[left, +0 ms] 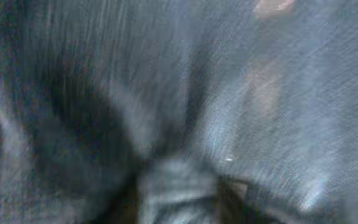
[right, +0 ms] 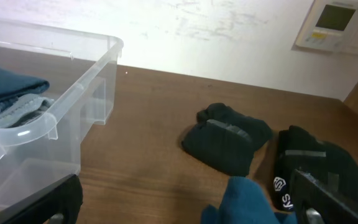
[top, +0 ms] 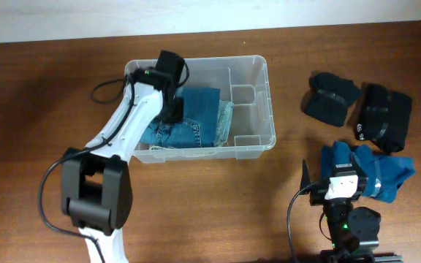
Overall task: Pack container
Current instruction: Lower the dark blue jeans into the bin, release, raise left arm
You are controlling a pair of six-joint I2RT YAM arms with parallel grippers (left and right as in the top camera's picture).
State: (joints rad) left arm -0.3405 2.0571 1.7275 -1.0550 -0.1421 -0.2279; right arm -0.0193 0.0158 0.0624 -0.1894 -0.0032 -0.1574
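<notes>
On the brown table [top: 50,88], the left arm reached from the near edge into the container [top: 265,69], which stood left of the middle with its long side across the table. The left gripper [top: 172,109] was down inside the tub's left half, over the folded jeans [top: 196,124] lying on the bottom. Its wrist camera showed only blurred denim [left: 179,93] pressed close, so I could not tell whether that gripper was wide or narrow. The tub's right end, with its moulded recesses, held nothing visible.

Well to the right of the container lay two folded black garments, one [top: 330,97] nearer the tub and the other [top: 384,117] just beside it. Nearer the front edge sat a crumpled blue cloth [top: 389,172]. The right gripper [right: 188,202] hung low over it with its fingers [right: 61,199] spread wide, gripping nothing, the cloth's edge [right: 247,199] showing between them.
</notes>
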